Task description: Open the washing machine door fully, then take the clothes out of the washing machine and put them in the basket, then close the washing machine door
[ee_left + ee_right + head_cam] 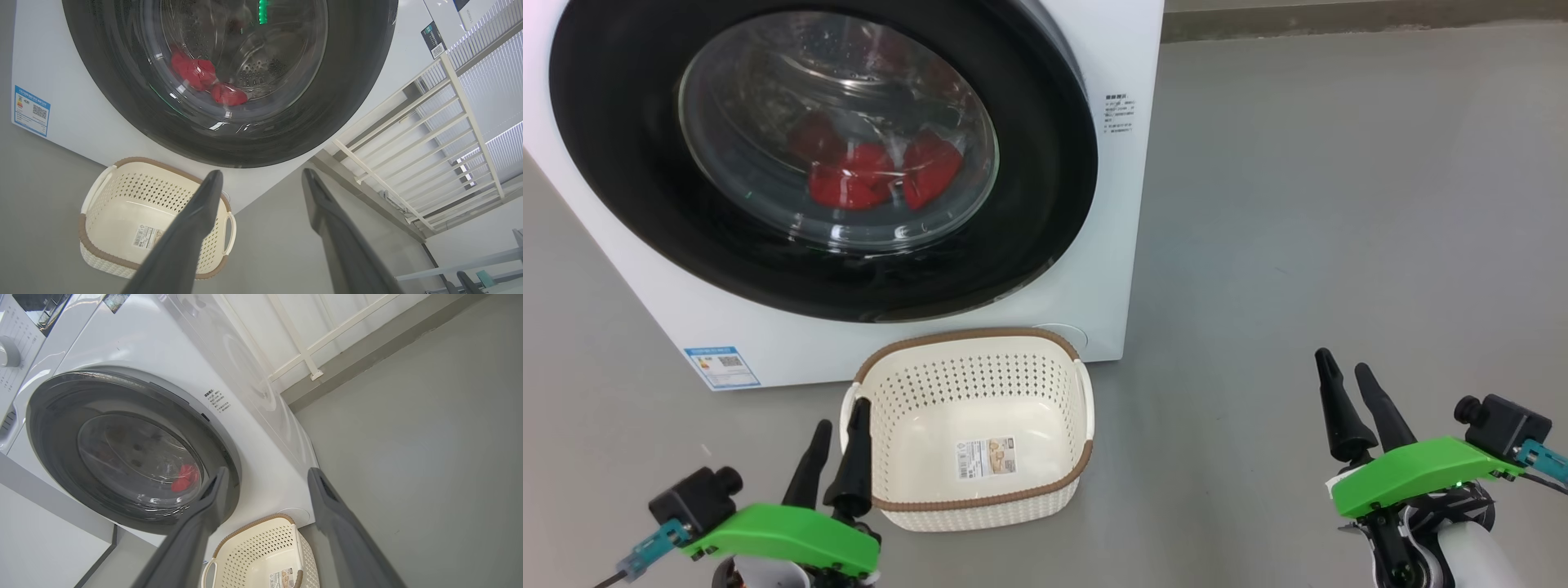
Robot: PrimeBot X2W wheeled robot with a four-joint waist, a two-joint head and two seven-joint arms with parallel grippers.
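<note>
- Washing machine door [613, 139] shut — red clothes [866, 175] visible through it.
- Basket [972, 514] empty, at the door's six o'clock.
- My left fingers [854, 465], right fingers [1339, 416] — spread, holding nothing.

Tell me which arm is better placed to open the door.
Probably the right. The right end effector stands on the side of the door where the right wrist view shows a likely catch. The left end effector sits low by the basket.
</note>
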